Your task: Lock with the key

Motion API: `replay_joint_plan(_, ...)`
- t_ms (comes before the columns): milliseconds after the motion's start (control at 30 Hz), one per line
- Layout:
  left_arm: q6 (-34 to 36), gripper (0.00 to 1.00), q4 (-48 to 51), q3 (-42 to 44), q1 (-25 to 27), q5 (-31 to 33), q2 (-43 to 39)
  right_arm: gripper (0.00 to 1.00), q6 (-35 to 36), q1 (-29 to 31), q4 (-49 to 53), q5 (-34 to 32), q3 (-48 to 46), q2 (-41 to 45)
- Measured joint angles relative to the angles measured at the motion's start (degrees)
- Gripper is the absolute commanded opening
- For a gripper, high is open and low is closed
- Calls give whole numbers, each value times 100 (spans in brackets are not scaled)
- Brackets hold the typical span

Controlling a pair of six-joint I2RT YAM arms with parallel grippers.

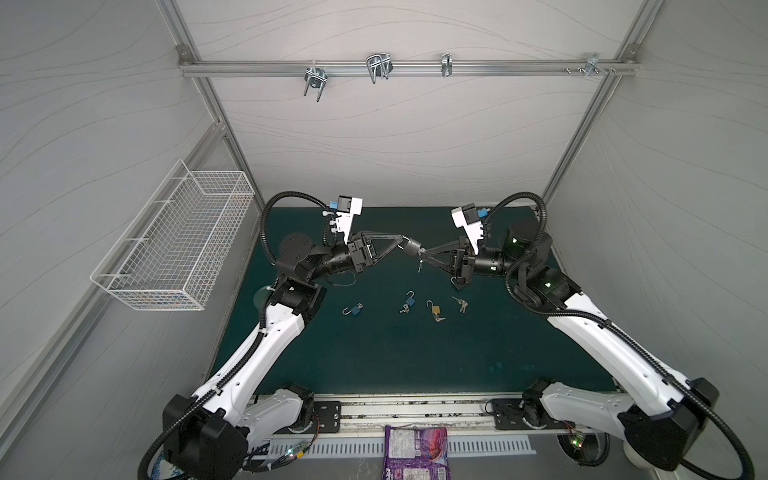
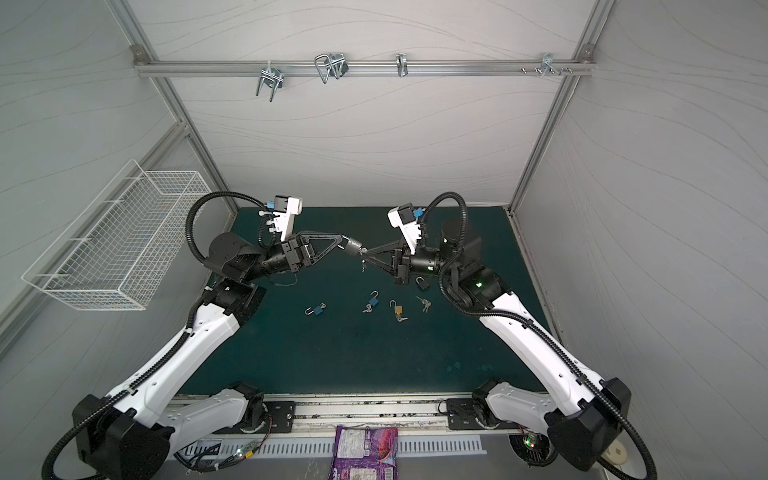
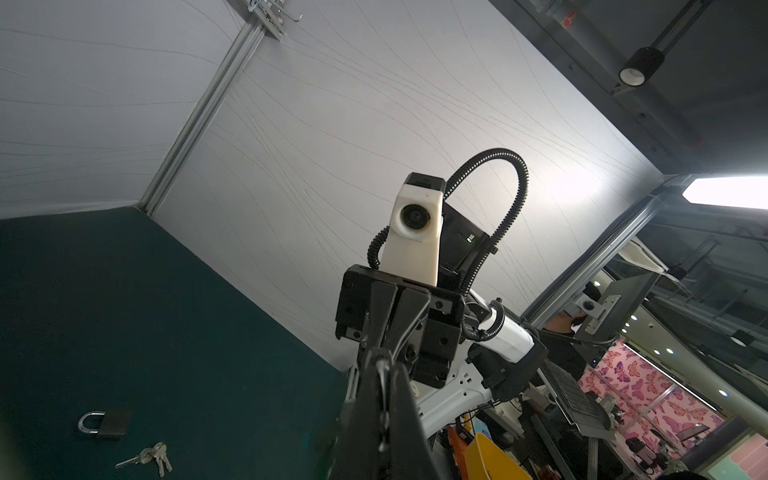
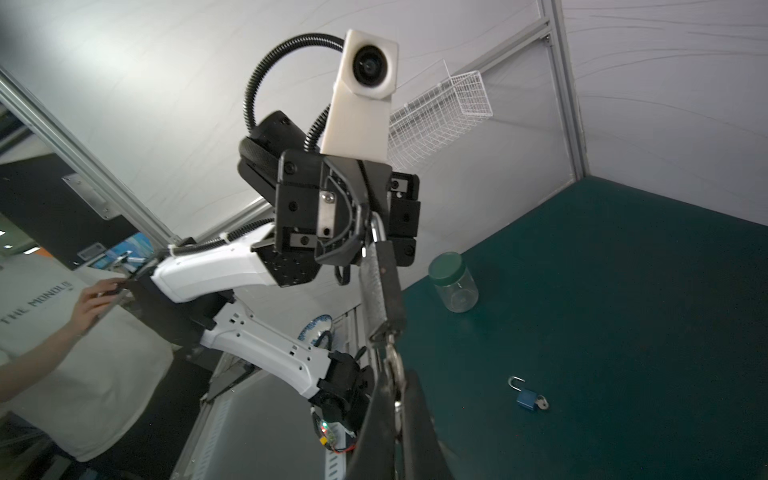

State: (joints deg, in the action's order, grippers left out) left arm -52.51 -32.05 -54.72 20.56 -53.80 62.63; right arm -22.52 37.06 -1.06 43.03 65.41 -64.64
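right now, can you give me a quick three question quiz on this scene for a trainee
1. True or false: the left gripper holds a grey padlock above the mat.
2. The leftmost padlock lying on the mat is: A blue, B brass, C black.
3. Fill in: the right gripper is shut on a ___.
Key: 1 true; 2 A; 3 key.
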Motion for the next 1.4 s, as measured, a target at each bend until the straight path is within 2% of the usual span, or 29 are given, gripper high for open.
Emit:
replay_joint_plan(200, 15, 0, 11, 0, -28, -83, 0, 0, -59, -61, -17, -120, -229, 273)
replay_joint_plan(467, 17, 0, 15, 0, -505, 85, 0, 0, -24, -509, 452, -223, -859, 1056)
replay_joint_plan(567, 199, 0, 256, -46, -501, 157, 0, 0, 170, -507, 968, -649, -890, 1246)
replay_joint_plan(667, 1091, 0, 1558, -382, -286, 579, 0, 0, 402, -507, 1770, -1526, -876, 1233)
replay_joint_plan(767, 2033, 0, 2922, -734, 310, 1292, 13, 0, 544, -511, 2522, -2295, -898, 944)
replay_joint_plan(867, 2409, 0, 3528, -627, 721, 1652, 17, 0, 608, -518, 3051, -2743, -1062, 496)
replay_joint_plan(1133, 2339, 0, 3960, 649, 752, 2406, -7, 0, 654, -518, 3429, -3193, -1285, -957)
replay_joint_plan(1400, 2343, 0, 4175, 728, 752, 2771, -424, 0, 654, -522, 3370, -3215, -1239, -1954)
